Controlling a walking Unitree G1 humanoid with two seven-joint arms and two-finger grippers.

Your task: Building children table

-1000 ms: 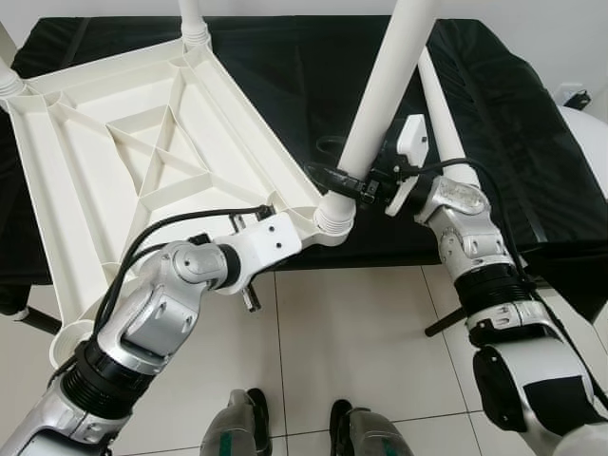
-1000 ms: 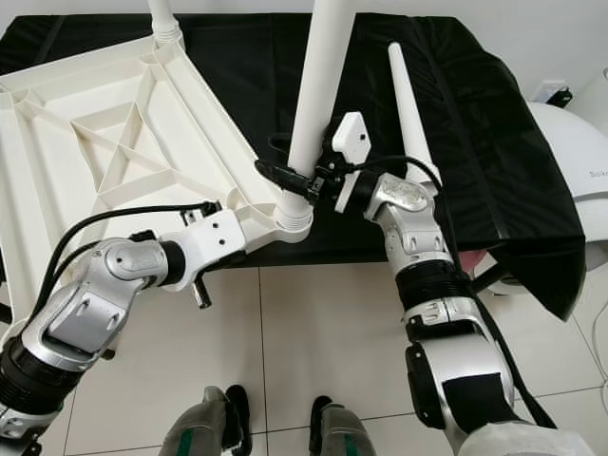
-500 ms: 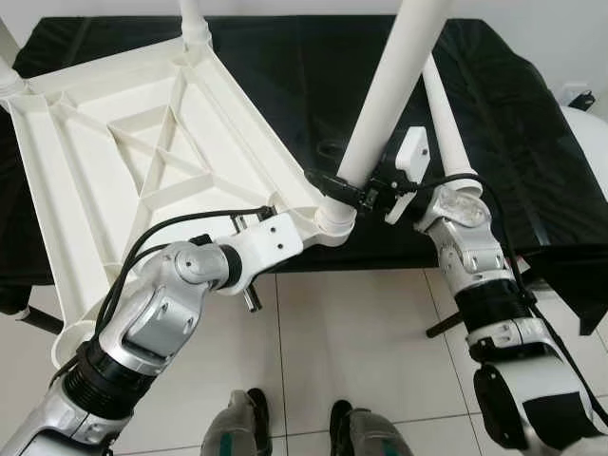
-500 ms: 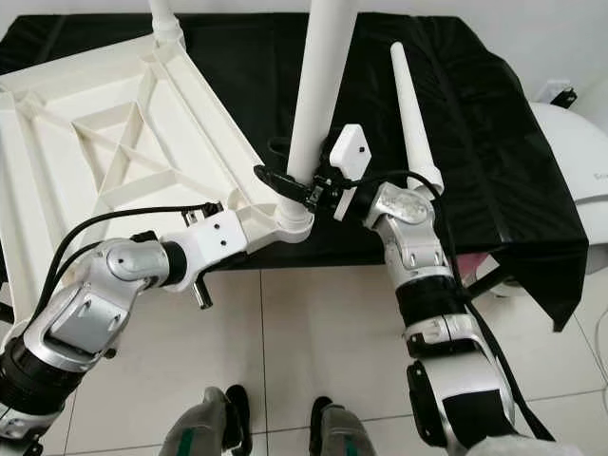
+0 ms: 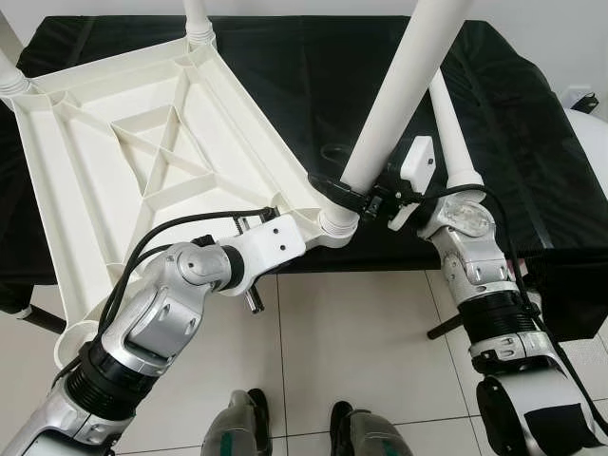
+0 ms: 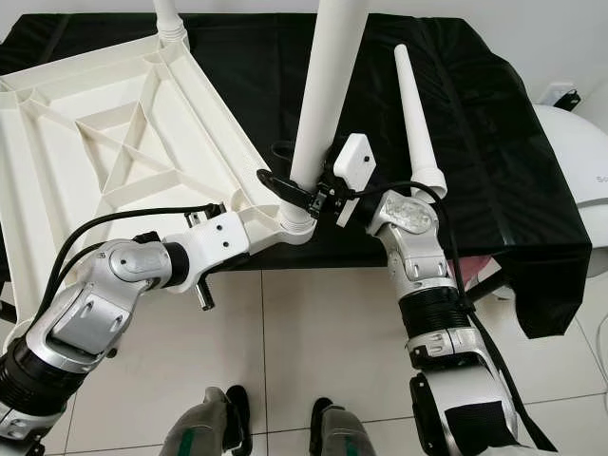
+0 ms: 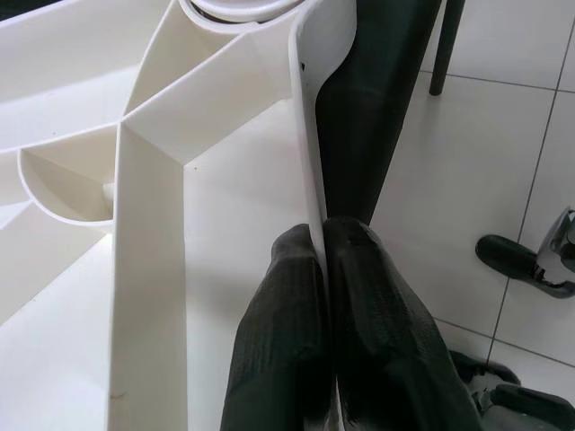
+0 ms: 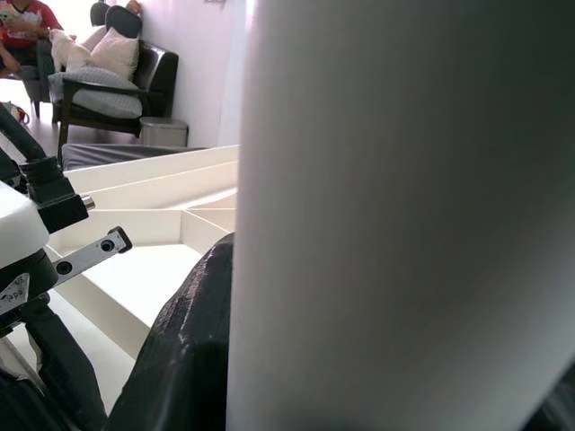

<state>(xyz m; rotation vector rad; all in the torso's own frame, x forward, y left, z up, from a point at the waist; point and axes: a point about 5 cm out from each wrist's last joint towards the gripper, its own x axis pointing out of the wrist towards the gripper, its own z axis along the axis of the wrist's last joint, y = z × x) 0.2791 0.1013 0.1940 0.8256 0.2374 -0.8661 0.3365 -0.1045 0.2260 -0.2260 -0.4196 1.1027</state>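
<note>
Left gripper [image 7: 322, 269]: jaws clamped on the rim of the upturned white children's table [image 5: 142, 142]. Right gripper [image 5: 347, 195]: jaws closed around the white table leg [image 5: 404, 95] standing in the corner socket [image 5: 334, 224]. A spare leg [image 6: 415, 114] lies on the black-draped tabletop [image 6: 513, 142].

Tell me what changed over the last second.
The right gripper, shut on the leg, tilted that leg further toward the robot's right, its foot still seated in the tabletop's corner socket. The left gripper stayed clamped on the tabletop's rim; the spare leg lay unmoved on the black cloth.
</note>
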